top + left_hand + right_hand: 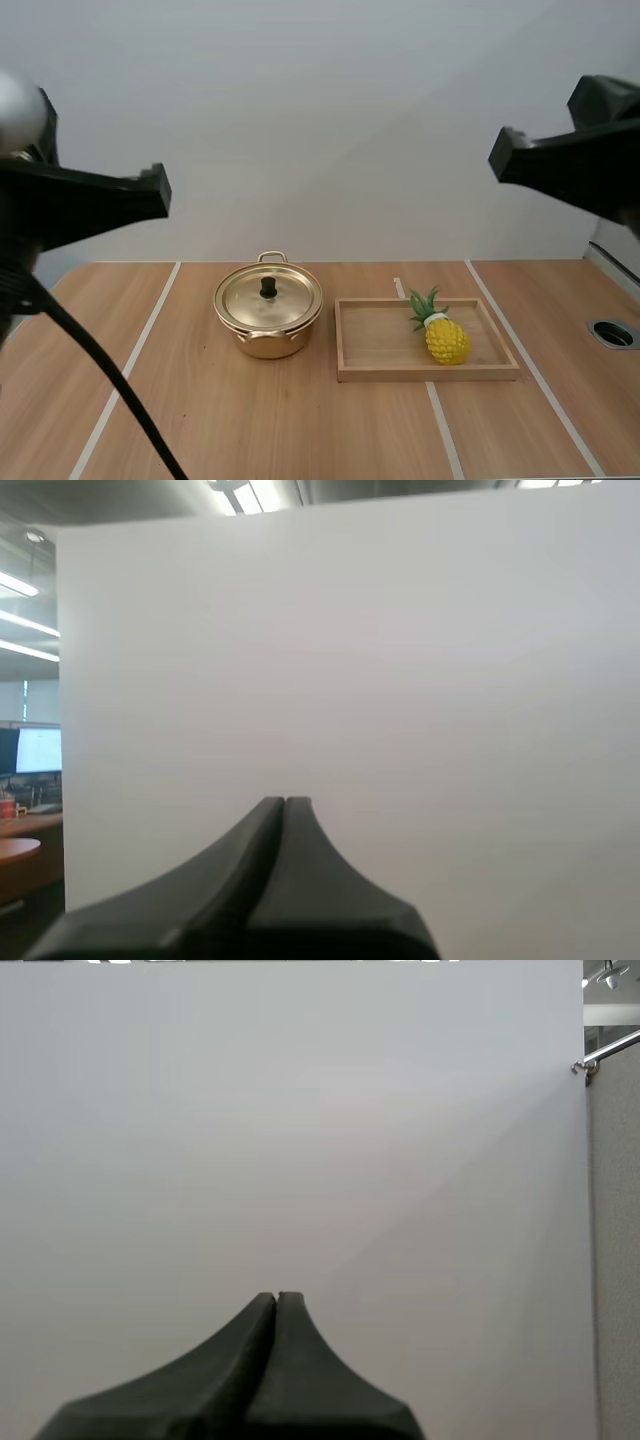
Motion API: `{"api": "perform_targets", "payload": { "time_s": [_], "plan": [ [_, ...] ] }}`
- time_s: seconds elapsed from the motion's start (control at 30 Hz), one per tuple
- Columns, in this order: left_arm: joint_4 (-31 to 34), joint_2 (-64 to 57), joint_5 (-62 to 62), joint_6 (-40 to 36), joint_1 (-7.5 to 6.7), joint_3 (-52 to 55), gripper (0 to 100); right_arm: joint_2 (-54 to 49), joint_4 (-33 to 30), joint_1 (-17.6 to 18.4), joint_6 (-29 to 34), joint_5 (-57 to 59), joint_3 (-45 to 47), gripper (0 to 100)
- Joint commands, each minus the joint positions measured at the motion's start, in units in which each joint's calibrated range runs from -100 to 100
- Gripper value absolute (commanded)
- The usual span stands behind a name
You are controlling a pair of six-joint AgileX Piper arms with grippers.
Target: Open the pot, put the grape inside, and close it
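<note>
A golden pot (268,318) stands at the middle of the wooden table, its lid on, with a black knob (268,287) on top. To its right a wooden tray (380,345) holds a yellow toy pineapple (446,338) with green leaves. My left gripper (284,802) is raised high at the left, its fingers shut together as one dark wedge, facing a white wall. My right gripper (276,1297) is raised high at the right, also shut on nothing. Both arms hang well above the table, far from the pot and tray.
White tape lines (130,362) run across the table. A round metal-rimmed hole (613,333) sits near the table's right edge. Bare wood lies in front of the pot and tray.
</note>
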Motion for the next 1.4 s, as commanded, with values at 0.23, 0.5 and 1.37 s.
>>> {"api": "perform_targets", "payload": {
  "time_s": [0.23,0.5,1.37],
  "plan": [
    [0.3,-0.2,-11.6,-0.9,0.08,22.4,0,-0.3,-1.1,-0.1,0.0,-4.4,19.0,0],
    [0.3,-0.2,-14.7,-0.9,0.08,35.3,0,-0.3,-4.2,-0.1,0.0,-5.0,31.9,0],
    [-1.4,-0.2,2.3,-9.1,0.08,38.5,0,-0.3,-3.9,-0.1,0.0,-5.7,45.0,0]
  ]
}}
